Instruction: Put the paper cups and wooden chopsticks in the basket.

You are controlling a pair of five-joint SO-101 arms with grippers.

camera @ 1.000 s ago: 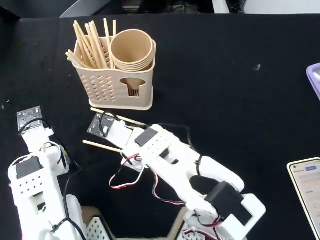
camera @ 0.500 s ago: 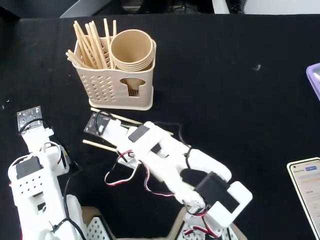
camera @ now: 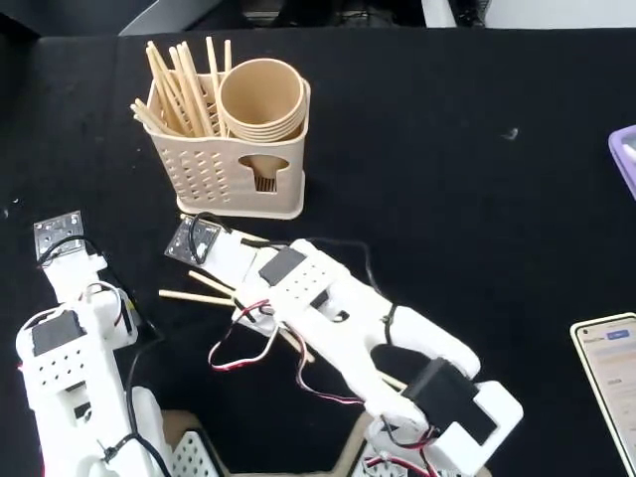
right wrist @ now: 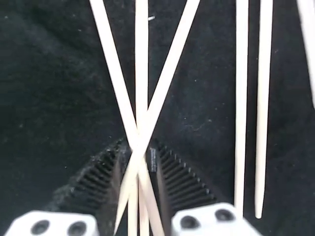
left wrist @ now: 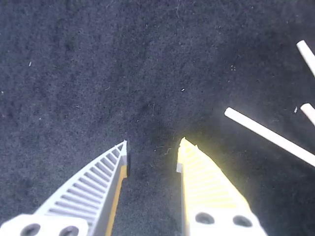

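1. Nearest me, the white left arm (camera: 65, 348) stands at the near left corner of the black cloth-covered table (camera: 477, 199). I see its left gripper (left wrist: 153, 142) over bare cloth, fingers spread apart with nothing between them. One pale wooden stick (left wrist: 266, 135) lies flat off beside the yellow finger, not touching it.
2. At the near right edge of the table lies a smartphone with a lit screen (camera: 608, 368), well apart from both arms.
3. The right gripper (right wrist: 137, 147) is clenched on a bundle of three thin pale wooden chopsticks (right wrist: 142, 73). They cross right at the fingertips and fan out beyond them over the cloth.
4. Just beside that bundle I see two loose wooden chopsticks (right wrist: 241, 98) lying parallel on the cloth, clear of the black fingers.
5. From above, the white right arm (camera: 338, 318) stretches diagonally from the near centre toward the basket. Stick ends jut out leftward from under its wrist, low on the cloth and short of the basket.
6. Just beyond the wrist stands the beige perforated plastic basket (camera: 224, 174), upright. Its left compartment holds a sheaf of wooden chopsticks standing on end (camera: 179, 84), leaning. Its right compartment holds a nested stack of tan paper cups (camera: 261, 94), mouths up.
7. At the far right edge I see the corner of a purple tray-like object (camera: 624, 154).
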